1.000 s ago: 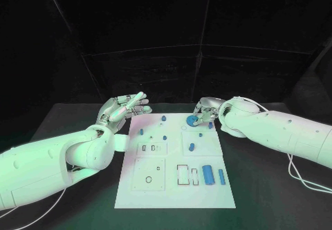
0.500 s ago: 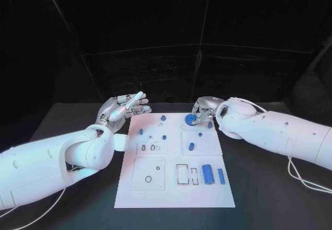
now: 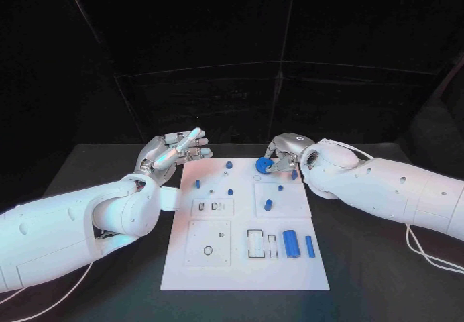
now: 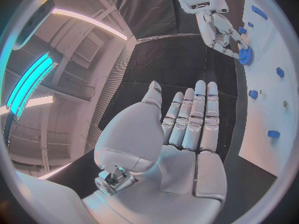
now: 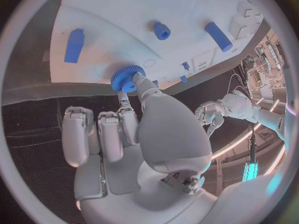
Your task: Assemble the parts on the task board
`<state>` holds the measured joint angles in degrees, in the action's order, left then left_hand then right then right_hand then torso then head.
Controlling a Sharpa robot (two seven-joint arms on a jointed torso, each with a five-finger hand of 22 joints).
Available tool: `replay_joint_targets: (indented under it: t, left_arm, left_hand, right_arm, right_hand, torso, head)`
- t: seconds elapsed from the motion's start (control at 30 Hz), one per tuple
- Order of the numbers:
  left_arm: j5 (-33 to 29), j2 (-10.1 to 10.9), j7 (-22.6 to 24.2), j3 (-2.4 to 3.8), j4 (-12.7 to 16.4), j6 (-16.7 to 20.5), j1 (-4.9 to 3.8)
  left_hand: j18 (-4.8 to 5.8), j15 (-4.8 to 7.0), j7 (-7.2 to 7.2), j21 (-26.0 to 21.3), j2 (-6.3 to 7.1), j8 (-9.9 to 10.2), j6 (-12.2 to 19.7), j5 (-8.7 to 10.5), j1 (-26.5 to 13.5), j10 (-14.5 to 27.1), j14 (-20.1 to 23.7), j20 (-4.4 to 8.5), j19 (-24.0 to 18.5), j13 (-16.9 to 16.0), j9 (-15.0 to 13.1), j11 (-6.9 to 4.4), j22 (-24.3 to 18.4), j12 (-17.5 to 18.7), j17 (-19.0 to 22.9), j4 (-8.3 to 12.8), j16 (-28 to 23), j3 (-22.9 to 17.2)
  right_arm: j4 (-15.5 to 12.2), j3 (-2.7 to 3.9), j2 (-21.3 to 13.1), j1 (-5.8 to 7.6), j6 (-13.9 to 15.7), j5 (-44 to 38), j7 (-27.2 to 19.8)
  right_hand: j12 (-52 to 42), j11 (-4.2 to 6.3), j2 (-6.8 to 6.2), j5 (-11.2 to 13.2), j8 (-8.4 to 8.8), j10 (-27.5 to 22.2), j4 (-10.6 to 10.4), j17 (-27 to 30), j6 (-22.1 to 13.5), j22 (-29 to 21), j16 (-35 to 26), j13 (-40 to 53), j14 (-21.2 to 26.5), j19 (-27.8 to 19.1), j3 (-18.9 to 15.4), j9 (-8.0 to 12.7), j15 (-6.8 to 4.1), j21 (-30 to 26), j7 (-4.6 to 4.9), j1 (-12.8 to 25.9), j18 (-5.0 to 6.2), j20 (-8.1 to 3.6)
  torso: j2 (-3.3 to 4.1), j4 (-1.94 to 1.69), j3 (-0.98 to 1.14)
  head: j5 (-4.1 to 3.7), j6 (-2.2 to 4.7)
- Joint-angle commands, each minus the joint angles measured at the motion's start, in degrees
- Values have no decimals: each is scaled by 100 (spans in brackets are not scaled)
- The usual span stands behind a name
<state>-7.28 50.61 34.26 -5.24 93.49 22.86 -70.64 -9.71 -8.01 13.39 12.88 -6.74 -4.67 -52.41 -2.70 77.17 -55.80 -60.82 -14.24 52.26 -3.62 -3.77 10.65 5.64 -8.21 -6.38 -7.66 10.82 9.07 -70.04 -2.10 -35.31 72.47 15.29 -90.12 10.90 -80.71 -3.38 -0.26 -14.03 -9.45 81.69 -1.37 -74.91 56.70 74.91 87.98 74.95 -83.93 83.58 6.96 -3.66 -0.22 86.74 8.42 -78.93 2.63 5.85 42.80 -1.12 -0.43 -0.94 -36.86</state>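
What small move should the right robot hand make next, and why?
Probably lift the round blue toothed gear and carry it left, toward the left hand. The right robot hand pinches it at the far end of the white task board, seemingly not yet seated.

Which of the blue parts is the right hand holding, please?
The toothed blue gear at the board's far edge, pinched by the right hand; the others lie untouched.

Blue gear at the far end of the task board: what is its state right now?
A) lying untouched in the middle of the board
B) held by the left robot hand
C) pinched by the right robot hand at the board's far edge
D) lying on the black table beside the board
C: the right robot hand pinches the blue gear at the far edge of the task board, while the left robot hand is raised and holds nothing.
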Motion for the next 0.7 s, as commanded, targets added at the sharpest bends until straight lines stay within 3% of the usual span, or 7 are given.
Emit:
replay_joint_targets:
  t: [0.03, 0.37, 0.7]
  left_arm:
    - [29, -4, 4, 5, 0, -88, -9]
    - [29, -1, -12, 4, -3, -101, -9]
    - [29, 1, -16, 5, 4, -99, -10]
  left_hand:
    - [-81, 10, 9, -11, -9, 40, -53, -30, 71, -36, -31, -6, 49, 1, 1, -10, -10, 17, -6, 37, -28, 7]
    - [-80, 9, 13, -15, -7, 47, -50, -30, 73, -31, -33, -5, 52, 3, 3, -8, -14, 25, -7, 47, -35, 7]
    - [-80, 9, 15, -18, -4, 51, -48, -30, 76, -28, -34, -5, 54, 3, 3, -7, -16, 29, -8, 56, -39, 7]
  right_arm:
    - [-153, 5, -35, 10, 402, -110, 37]
    - [-548, 8, 37, 12, 526, -136, 170]
    - [-396, 4, 488, 13, 347, -142, 170]
  right_hand:
    - [-30, 5, -22, -39, 25, 47, 0, -1013, 91, 700, 27, 348, -502, 47, 56, -16, -37, 31, -25, 67, -76, 6]
    - [-30, 6, -80, 35, 68, 58, -15, -1018, 118, 750, 29, 360, -503, 82, 152, -16, -39, 50, -26, 158, -87, 3]
    - [-28, 7, -86, 73, 87, 62, -19, -1011, 128, 756, 26, 364, -502, 86, 202, -16, -39, 52, -27, 184, -89, 2]
  torso:
    - [-1, -5, -1]
    - [-1, -13, -4]
    - [4, -18, -6]
  head:
    - [11, -1]
    - [39, 5]
    - [95, -12]
